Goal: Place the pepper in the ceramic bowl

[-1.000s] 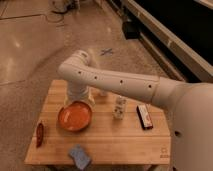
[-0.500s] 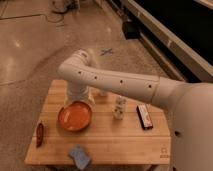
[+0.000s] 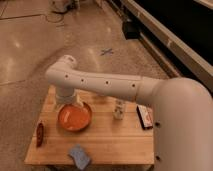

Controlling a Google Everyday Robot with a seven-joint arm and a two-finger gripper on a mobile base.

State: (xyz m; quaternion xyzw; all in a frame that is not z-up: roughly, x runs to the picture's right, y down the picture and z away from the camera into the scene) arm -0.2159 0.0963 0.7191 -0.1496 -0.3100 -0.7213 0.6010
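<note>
One pepper (image 3: 40,134); gripper (image 3: 75,102) apparently over one bowl (image 3: 74,121)

Dim, warm, blurry view; glare patches on the polished speckled floor (image 3: 22,47); the gripper (image 3: 74,103) lies shadowed at the far rim of the round glossy orange bowl (image 3: 75,120).

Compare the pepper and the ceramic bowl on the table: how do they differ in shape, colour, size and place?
The pepper is slender and tapered; the ceramic bowl is round and shallow. The pepper is dark red-brown, the bowl glossy orange and far larger. The pepper lies by the table's edge at picture left; the gripper hangs at the bowl's far rim. Both rest on the wooden table.
</note>
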